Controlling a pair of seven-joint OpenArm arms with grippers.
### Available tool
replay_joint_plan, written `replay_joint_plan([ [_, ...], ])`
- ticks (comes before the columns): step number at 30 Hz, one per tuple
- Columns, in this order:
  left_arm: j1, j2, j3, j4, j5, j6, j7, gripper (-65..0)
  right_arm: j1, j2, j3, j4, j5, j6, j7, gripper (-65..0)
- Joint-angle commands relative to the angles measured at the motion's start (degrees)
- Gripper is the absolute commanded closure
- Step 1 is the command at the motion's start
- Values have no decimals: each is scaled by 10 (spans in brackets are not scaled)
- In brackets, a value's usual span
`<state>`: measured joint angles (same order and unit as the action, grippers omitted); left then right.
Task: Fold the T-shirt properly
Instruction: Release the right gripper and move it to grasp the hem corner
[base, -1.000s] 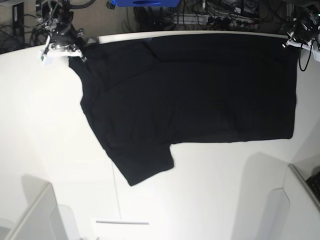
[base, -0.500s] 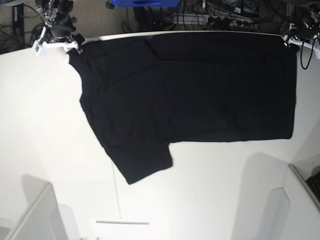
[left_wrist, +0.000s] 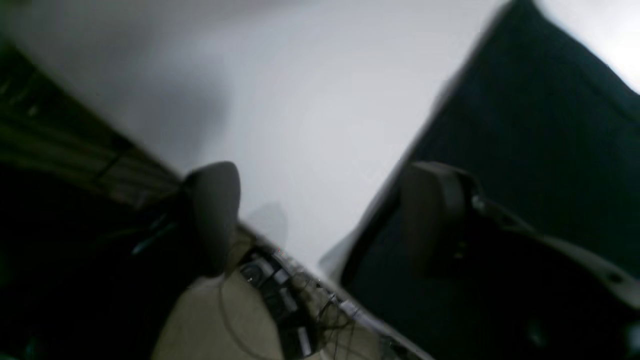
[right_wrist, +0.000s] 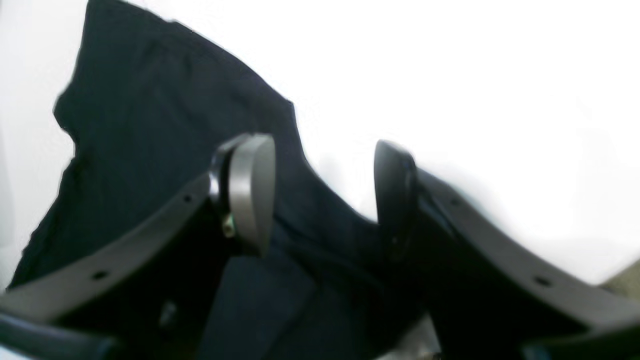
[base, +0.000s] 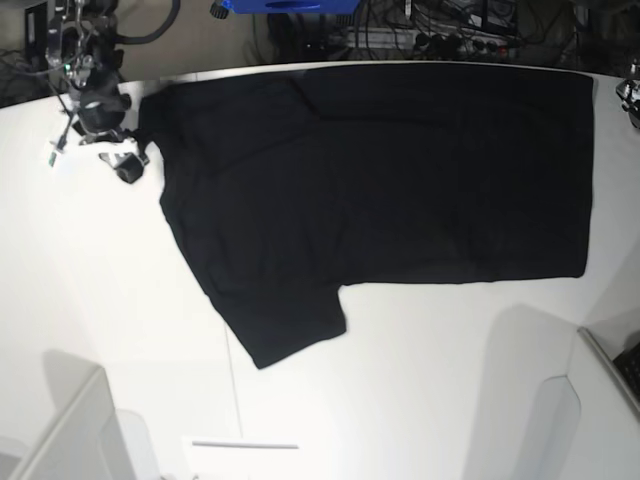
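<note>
The black T-shirt (base: 400, 180) lies spread flat, plain side up, along the far edge of the white table (base: 420, 380), with one sleeve (base: 285, 325) pointing toward the near side. My right gripper (base: 95, 155) hovers just left of the shirt's far-left corner. In the right wrist view the right gripper (right_wrist: 322, 192) is open with nothing between its fingers, above the edge of the T-shirt (right_wrist: 150, 125). The left gripper (left_wrist: 322, 215) is open too, over bare table beside the T-shirt (left_wrist: 525, 125). In the base view only a sliver of the left arm (base: 632, 95) shows.
Cables and a blue box (base: 285, 6) lie beyond the table's far edge. White panels stand at the near left (base: 70, 430) and the near right (base: 590, 410). A thin white strip (base: 245, 445) lies near the front edge.
Both grippers opened and let go of the shirt's far corners. The right gripper drew off to the left and nearer; the left arm pulled away to the right, almost out of the base view.
</note>
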<state>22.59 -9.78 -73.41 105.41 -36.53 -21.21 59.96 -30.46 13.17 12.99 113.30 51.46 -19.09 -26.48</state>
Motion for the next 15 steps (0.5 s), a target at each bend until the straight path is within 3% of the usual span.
replay_joint_plan([
  [1, 4, -14, 7, 9, -4, 0, -9, -410, 25, 14, -6, 8, 5, 9, 2, -300],
  [7, 0, -52, 95, 7, -4, 2, -10, 0, 153, 30, -65, -33, 5, 10, -45, -300],
  [15, -36, -55, 108, 6, -3, 3, -10, 0, 263, 30, -122, -123, 5, 10, -56, -300],
])
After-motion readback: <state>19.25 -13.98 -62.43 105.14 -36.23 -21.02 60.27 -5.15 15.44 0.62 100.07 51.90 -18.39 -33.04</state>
